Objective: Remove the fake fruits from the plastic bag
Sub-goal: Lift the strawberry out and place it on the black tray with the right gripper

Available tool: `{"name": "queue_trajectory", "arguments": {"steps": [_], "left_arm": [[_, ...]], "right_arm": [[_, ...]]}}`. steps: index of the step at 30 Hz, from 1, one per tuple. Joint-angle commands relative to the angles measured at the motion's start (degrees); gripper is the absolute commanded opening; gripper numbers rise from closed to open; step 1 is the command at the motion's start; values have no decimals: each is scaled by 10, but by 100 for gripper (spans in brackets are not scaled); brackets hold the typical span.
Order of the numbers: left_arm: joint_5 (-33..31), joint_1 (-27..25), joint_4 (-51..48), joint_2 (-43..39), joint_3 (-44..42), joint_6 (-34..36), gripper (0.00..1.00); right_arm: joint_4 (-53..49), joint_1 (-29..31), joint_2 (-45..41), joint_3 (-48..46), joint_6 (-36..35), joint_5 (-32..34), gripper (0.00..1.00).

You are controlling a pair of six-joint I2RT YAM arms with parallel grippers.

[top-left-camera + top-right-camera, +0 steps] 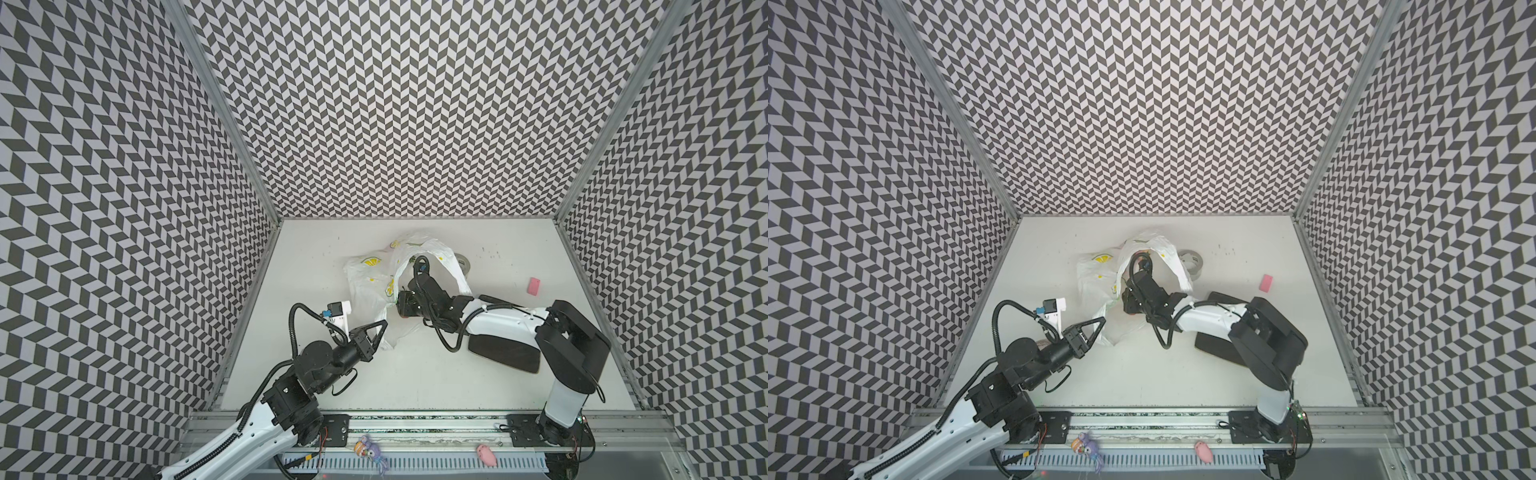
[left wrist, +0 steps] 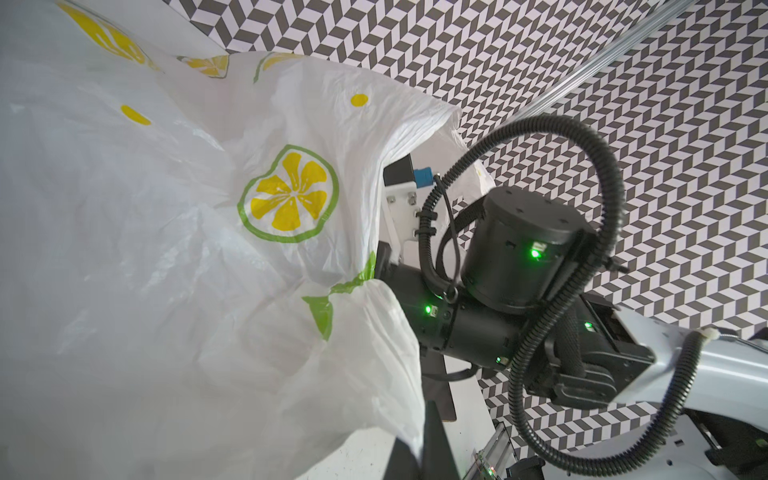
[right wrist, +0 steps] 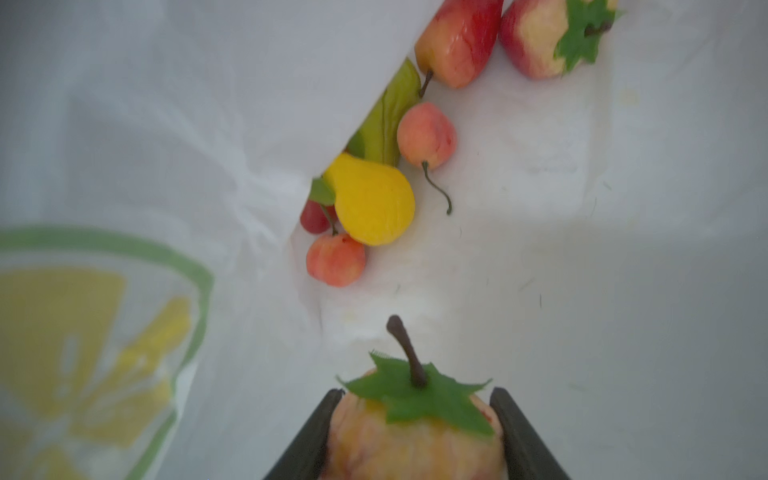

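The left gripper (image 1: 383, 323) was pinched shut on the bag (image 1: 365, 282) edge, holding it up above the table (image 1: 415, 374); the right gripper (image 3: 417, 391), inside the bag, clasped a leafy fruit (image 3: 411, 444); other fruits (image 3: 370, 199) lay clustered beyond.

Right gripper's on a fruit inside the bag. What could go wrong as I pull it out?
1. The plastic bag arches over the right wrist, so pulling back may drag it along, out of the pinch of the left gripper.
2. The right gripper grips the leafy fruit by its rounded sides, and it might slip.
3. A dragged bag could bury the yellow pear under film.
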Motion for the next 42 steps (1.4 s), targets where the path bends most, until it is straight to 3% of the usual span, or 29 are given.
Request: {"name": "queue_trajectory", "arguments": {"steps": [1,9,15,19,25,29,36,42], "left_arm": [[-22,-4,30,5,14,0,0],[-40,-4,32,8,9,-7,0],[-42,-4,31,9,13,1,0],[-37,-4,32,10,12,1,0],[-38,-4,31,6,10,1,0],[-31,-4,29,7,6,1,0],[-26,-5,16,-8,2,-2,0],[-29,-5,7,-23,2,-5,0]], "right_arm": [[11,15,-58,-45,-9,-30,43],[-34,68,-232,-144,-58,-40,45],[-161,93,-400,-184,-66,-12,45],[-273,93,-510,-203,-12,55,45],[-417,85,-657,-230,139,199,42],[-430,21,-641,-232,143,229,43],[-196,-190,-533,-299,12,114,43],[-43,-266,-352,-294,-31,84,43]]}}
